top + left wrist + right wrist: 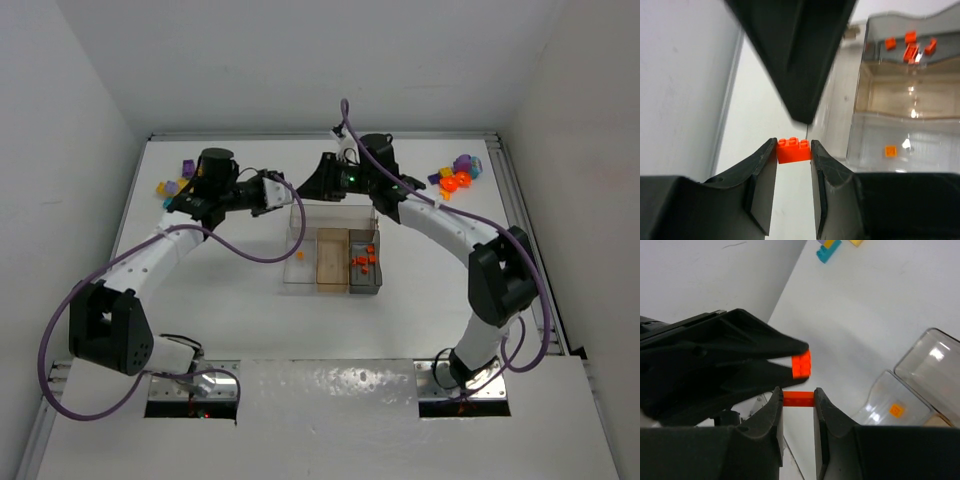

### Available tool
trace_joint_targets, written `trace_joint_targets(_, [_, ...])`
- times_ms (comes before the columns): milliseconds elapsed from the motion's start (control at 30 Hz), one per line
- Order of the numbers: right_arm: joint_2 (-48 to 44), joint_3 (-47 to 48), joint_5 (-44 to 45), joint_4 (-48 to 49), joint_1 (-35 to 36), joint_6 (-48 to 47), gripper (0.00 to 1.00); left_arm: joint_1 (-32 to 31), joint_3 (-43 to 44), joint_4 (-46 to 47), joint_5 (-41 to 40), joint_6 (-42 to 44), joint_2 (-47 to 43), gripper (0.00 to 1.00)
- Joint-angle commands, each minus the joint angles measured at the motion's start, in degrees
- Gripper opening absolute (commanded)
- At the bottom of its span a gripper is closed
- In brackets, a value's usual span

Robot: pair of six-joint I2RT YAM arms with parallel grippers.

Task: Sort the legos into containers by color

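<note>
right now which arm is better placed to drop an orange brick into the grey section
Left, likely: the left end effector is shut on an orange-red brick near the tray. The right end effector only brackets a thin orange piece; its grip is unclear.

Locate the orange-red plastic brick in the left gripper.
In the left wrist view the orange-red plastic brick is pinched in the left gripper, just beyond the clear plastic tray's far left corner, facing the right gripper.
</note>
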Motion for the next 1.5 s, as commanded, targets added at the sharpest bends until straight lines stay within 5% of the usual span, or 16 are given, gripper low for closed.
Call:
trace_joint_targets(0, [-4.4, -1.4, -1.8, -1.1, -3.0, 0.7, 0.00, 0.8, -2.6, -2.6, -5.5, 5.1, 1.2, 0.00])
trace_joint_targets(267, [-6.2, -3.7, -1.0, -2.6, -4.4, -0.4, 0.00, 0.9, -3.1, -1.0, -9.0, 0.9, 2.7, 0.00])
trace_joint_targets(367, [-7.5, -2.5, 2.0, -11.7, -4.4, -6.3, 0.00, 0.9, -2.3, -0.2, -9.5, -1.2, 2.8, 0.00])
trace_joint_targets(633, [-13.3, -6.0, 33.7, -41.0, -3.2, -30.5, 0.00, 1.0, -0.9, 6.1, -11.1, -16.7, 1.4, 0.00])
trace_joint_targets(933, [-13.2, -13.3, 29.7, -35.1, -2.4, -30.5, 0.00, 0.9, -0.4, 7.8, -8.4, -20.1, 1.6, 0.00])
trace_joint_targets(1000, [-12.3, -13.4, 29.7, -35.1, -2.3, -30.4, 0.05, 0.9, 0.0, 7.6, -8.4, -20.2, 1.6, 0.00])
trace_joint_targets(1200, [-12.2, -13.0, 28.6, -35.4, -2.3, -30.7, 0.53, 0.9, 0.0, 7.7, -8.2, -20.6, 1.6, 0.00])
trace_joint_targets(1467, [-13.7, -9.8, 30.1, -36.1, -2.3, -29.3, 0.63, 0.5, 0.1, 7.7, -7.8, -21.1, 2.0, 0.00])
